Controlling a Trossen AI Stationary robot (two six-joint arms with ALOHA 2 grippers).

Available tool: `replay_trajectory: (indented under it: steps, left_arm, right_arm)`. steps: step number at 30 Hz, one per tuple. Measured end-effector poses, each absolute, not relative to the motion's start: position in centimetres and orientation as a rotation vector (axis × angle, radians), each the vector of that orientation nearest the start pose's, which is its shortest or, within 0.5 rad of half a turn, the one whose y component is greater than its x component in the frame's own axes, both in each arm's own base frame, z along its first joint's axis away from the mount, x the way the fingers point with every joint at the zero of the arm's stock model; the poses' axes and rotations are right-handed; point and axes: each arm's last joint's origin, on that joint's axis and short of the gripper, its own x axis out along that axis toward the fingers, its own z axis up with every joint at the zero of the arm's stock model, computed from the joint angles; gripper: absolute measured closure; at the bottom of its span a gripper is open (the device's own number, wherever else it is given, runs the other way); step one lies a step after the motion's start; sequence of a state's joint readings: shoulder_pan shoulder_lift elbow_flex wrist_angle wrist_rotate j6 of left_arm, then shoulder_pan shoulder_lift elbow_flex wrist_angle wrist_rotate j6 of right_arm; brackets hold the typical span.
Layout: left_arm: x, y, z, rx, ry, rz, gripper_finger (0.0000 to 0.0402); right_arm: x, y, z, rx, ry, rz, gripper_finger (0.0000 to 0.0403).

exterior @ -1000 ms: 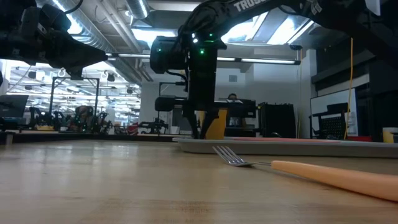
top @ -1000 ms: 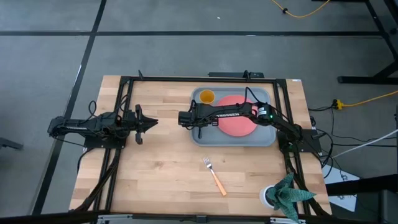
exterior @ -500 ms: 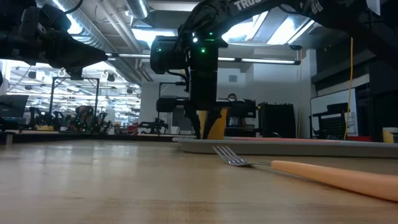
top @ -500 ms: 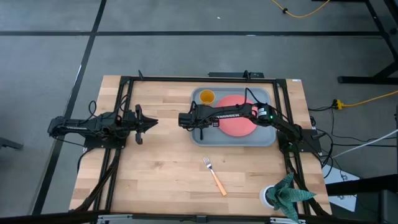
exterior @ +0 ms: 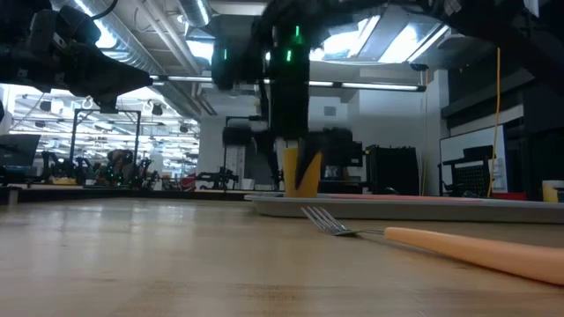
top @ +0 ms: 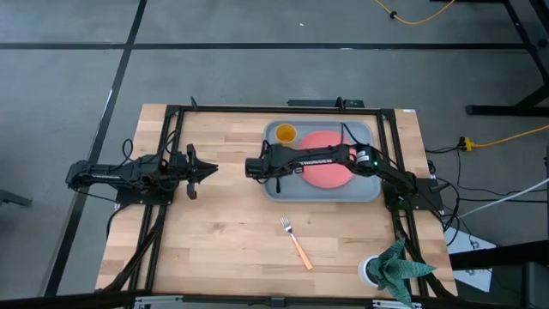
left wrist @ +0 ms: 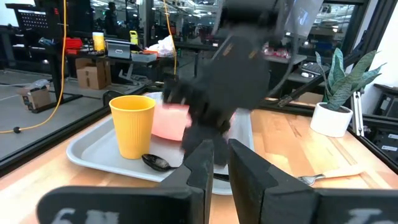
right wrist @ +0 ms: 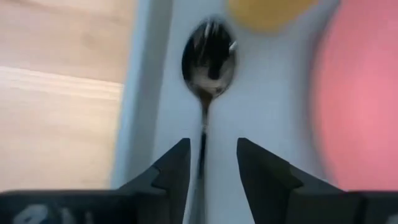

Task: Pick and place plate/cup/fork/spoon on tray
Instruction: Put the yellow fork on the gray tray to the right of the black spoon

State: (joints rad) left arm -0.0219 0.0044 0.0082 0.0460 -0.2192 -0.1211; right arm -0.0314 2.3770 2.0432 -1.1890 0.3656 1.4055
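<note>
on the tray (top: 371,190) sit the plate (top: 328,171), cup (top: 285,134) and spoon (right wrist: 208,59); the right gripper (right wrist: 208,163) hovers above the spoon, fingers spread. only the fork (top: 295,242) waits on the table. the left gripper (top: 208,170) idles, fingers pressed together.

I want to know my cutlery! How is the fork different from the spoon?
The fork lies on the bare wooden table, while the spoon already lies in the tray, near the cup. The fork has silver tines and a light orange handle; the spoon is dark all over, with an oval bowl. The right gripper hangs just above the spoon with its jaws open; nothing is near the fork. Both lie flat.
</note>
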Motion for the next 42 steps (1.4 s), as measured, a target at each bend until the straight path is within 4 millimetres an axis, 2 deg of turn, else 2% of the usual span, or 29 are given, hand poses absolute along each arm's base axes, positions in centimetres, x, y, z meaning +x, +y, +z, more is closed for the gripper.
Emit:
replay_trajectory:
  steps: [2,5,8,11,14,15,17,20,24,28,31,36,39,42]
  left_arm:
    - [9.7,0.4,17.0,-0.127,-0.062,0.194,0.0360]
    - [9.7,0.4,17.0,-0.127,-0.061,0.194,0.0360]
    - [9.7,0.4,17.0,-0.127,-0.062,0.194,0.0360]
    - [9.7,0.4,17.0,-0.127,-0.061,0.194,0.0360]
    - [9.7,0.4,17.0,-0.127,-0.061,0.194,0.0360]
    - [9.7,0.4,17.0,-0.127,-0.061,0.194,0.0360]
    - [9.7,0.4,17.0,-0.127,-0.061,0.194,0.0360]
    - [9.7,0.4,17.0,-0.127,-0.061,0.194,0.0360]
    - [9.7,0.4,17.0,-0.127,-0.061,0.194,0.0360]
    - [9.7,0.4,17.0,-0.127,-0.061,0.194,0.0360]
    - [9.7,0.4,17.0,-0.127,-0.061,0.194,0.0360]
    - [9.7,0.4,17.0,-0.127,-0.061,0.194,0.0360]
    - [9.7,0.4,17.0,-0.127,-0.061,0.194,0.0360]
    - [9.7,0.4,17.0,-0.127,-0.061,0.194,0.0360]
  right_arm:
    - [46.3,-1.4,19.2,0.800,0.952,-1.260,0.0266]
    - [45.9,1.8,22.3,0.662,0.915,-1.191,0.0269]
    - [45.5,6.0,24.5,0.507,0.911,-1.083,0.0272]
    - [43.8,9.6,26.5,0.393,0.935,-1.055,0.0272]
    - [42.6,12.7,27.4,0.298,0.842,-1.035,0.0273]
    - [42.1,13.6,27.9,0.213,0.806,-1.014,0.0273]
    - [40.9,15.1,29.7,0.058,0.703,-0.978,0.0273]
    - [39.1,16.8,32.4,-0.057,0.538,-0.958,0.0273]
    - [37.8,18.2,33.8,-0.015,0.478,-0.918,0.0273]
    - [37.4,19.5,33.7,0.086,0.483,-0.881,0.0273]
    - [37.6,20.2,32.8,0.167,0.536,-0.855,0.0273]
    - [38.8,21.2,29.2,0.221,0.715,-0.838,0.0273]
    - [39.3,21.1,27.2,0.185,0.790,-0.878,0.0273]
    - [40.0,20.5,25.8,0.268,0.812,-0.933,0.0273]
